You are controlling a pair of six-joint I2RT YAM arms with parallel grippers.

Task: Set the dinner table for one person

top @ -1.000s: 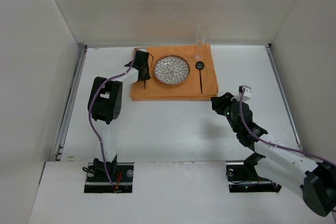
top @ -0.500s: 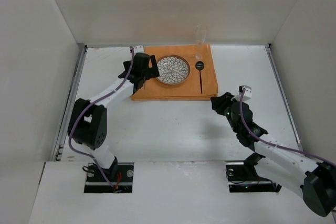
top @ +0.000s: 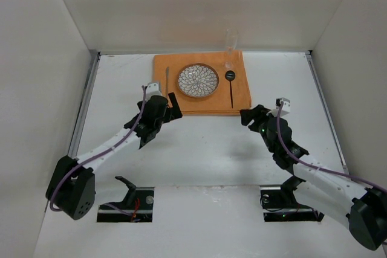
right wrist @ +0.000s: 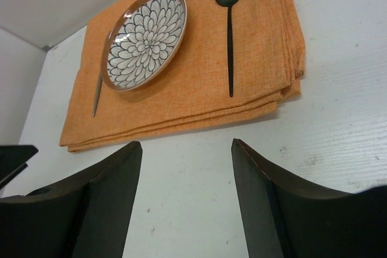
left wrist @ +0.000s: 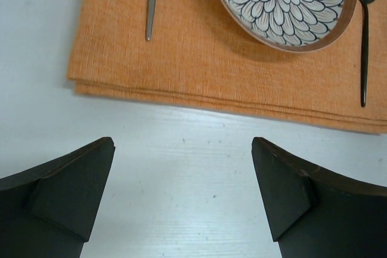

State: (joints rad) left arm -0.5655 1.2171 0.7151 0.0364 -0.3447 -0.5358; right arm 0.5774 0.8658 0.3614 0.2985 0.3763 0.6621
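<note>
On the dinner table [top: 205, 149], a matte white rectangular top with thin metal rails along its left and right sides that fills the floor of the white-walled enclosure, an orange cloth mat [top: 199, 106] lies folded in layers at the middle of the far edge. A round plate [top: 198, 81] with a dark petal pattern and a brown rim sits near the centre of the mat. A slender grey metal utensil [top: 167, 83] lies on the mat just left of the plate, and a black spoon [top: 230, 86] lies just right of it, its bowl toward the far wall; neither touches the plate. A clear glass [top: 230, 46] stands upright at the far right corner of the mat, beyond the spoon's bowl. The left gripper [left wrist: 182, 146] is poised over bare tabletop just short of the mat's near left corner, its two dark fingers spread wide with only the white surface between them. The right gripper [right wrist: 185, 144] is positioned over the table near the mat's near right corner, facing the mat; its fingers likewise stand apart and enclose nothing.
</note>
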